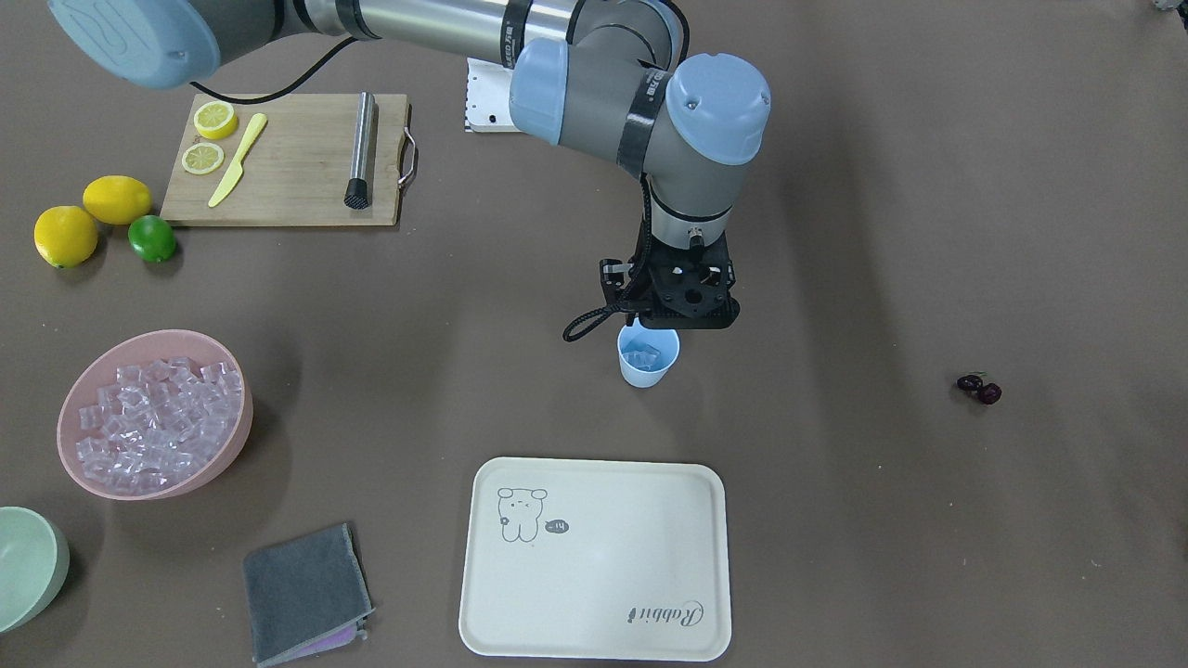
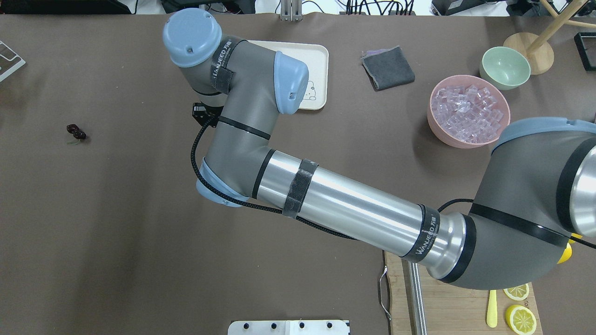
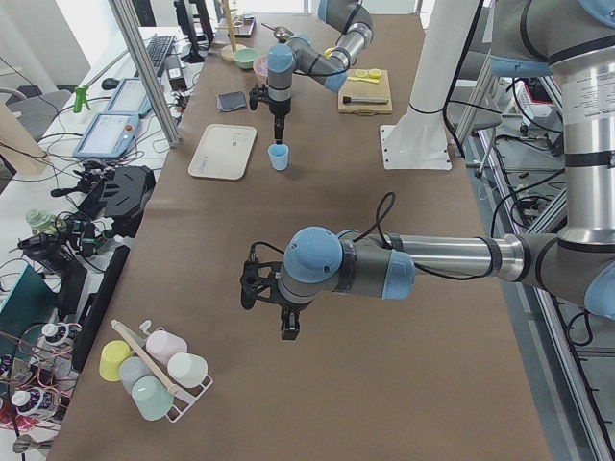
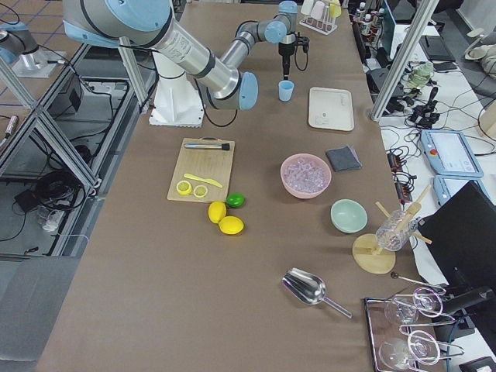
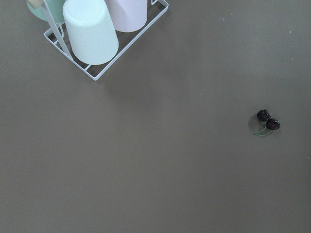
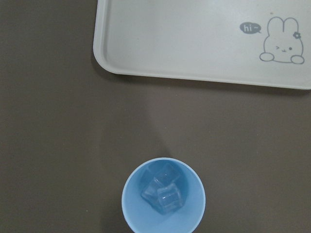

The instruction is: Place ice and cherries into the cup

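Observation:
The light-blue cup (image 1: 648,362) stands upright mid-table, just behind the tray. It holds a few clear ice cubes (image 6: 163,192). My right gripper (image 1: 670,321) hangs straight above the cup's rim. Its fingers are hidden under its body, so I cannot tell whether it is open or shut. More ice (image 1: 153,417) fills the pink bowl (image 1: 215,467). The cherries (image 1: 979,388) lie alone on the mat, far from the cup. They also show in the left wrist view (image 5: 267,120). My left gripper (image 3: 288,329) hovers above the mat and shows only in the exterior left view, so its state is unclear.
A cream tray (image 1: 594,594) lies in front of the cup. A grey cloth (image 1: 306,594) and a pale green bowl (image 1: 28,566) are near the pink bowl. A cutting board (image 1: 297,186) carries lemon slices, a knife and a metal muddler; lemons and a lime (image 1: 151,238) lie beside it. A cup rack (image 5: 92,34) stands near my left gripper.

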### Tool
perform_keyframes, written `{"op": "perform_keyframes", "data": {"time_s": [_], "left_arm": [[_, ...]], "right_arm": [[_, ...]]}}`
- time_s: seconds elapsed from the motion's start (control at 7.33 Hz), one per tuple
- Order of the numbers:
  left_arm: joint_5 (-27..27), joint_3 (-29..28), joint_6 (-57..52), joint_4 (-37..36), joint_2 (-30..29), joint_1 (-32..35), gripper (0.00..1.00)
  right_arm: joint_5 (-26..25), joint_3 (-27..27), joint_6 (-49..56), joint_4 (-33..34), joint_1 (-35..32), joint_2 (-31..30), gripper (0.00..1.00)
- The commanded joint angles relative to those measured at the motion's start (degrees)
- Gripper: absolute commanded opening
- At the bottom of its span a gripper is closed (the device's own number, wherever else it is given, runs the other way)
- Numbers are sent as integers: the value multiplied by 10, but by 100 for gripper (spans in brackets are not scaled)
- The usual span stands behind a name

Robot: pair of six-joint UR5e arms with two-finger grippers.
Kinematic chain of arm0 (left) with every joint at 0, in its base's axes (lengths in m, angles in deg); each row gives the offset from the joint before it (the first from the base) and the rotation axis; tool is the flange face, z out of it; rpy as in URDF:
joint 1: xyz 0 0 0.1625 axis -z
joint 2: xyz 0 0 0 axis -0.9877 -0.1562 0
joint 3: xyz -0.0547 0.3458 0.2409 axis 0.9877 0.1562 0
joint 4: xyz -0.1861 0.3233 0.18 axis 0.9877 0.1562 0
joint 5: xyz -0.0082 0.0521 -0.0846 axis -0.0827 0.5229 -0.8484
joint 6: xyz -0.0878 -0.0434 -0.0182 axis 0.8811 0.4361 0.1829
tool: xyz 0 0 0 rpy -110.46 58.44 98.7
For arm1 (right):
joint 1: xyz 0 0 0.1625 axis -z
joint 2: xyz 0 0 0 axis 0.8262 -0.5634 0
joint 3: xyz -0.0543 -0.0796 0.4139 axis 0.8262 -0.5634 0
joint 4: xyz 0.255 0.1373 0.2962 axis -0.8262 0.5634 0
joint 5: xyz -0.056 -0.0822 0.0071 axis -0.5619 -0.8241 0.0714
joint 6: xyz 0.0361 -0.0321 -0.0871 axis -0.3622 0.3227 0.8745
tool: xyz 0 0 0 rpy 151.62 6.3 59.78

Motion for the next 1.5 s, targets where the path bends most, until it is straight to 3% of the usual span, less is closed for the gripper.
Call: {"op": "perform_keyframes", "data": {"time_s": [0.0,0.41,0.95,1.23,1.36], "left_arm": [[7,1,1,0,-14,-2,98],[8,-49,46,-11,-114,-53,98],[74,-77,179,-8,-210,-179,98],[115,-107,202,-4,-253,-237,98],[115,-122,202,-2,-269,-238,98]], "right_arm": [[31,87,22,1,-36,-73,100],[144,218,184,3,-175,-235,100],[276,270,568,3,-422,-446,100],[297,300,730,6,-527,-542,100],[296,339,745,21,-549,-573,100]]}}
